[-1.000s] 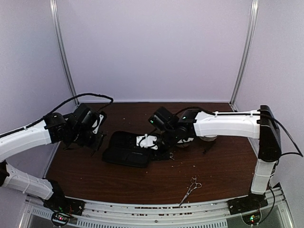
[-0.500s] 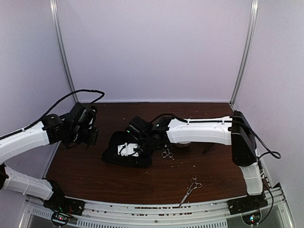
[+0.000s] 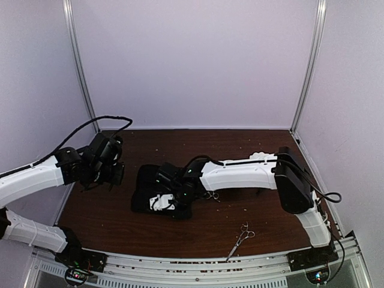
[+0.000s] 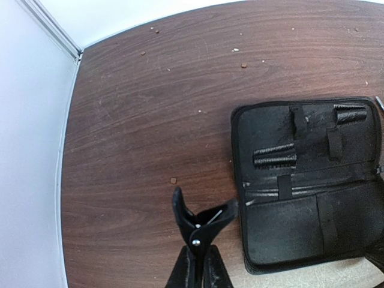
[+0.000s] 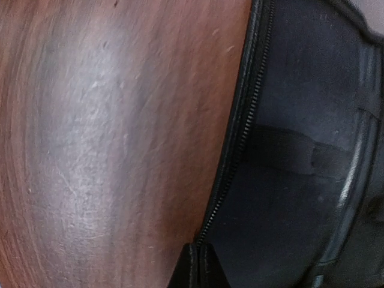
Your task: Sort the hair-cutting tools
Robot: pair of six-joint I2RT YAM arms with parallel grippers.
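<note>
Top external | right hand (image 3: 159,204) closed at case (image 3: 149,180), scissors (image 3: 211,195) near | left hand (image 4: 196,258) grips clip (image 4: 201,217)

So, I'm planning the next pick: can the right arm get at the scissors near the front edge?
Probably yes: the scissors lie uncovered with nothing around them; the right gripper, shut at the black case, need only swing back.

Two silver scissors (image 3: 211,195), one pair just beside the right gripper (image 3: 161,203) and the other (image 3: 242,235) well apart from it; one open black case (image 3: 144,180) beneath it; one black clip (image 4: 201,219) in the left gripper (image 4: 195,255).
</note>
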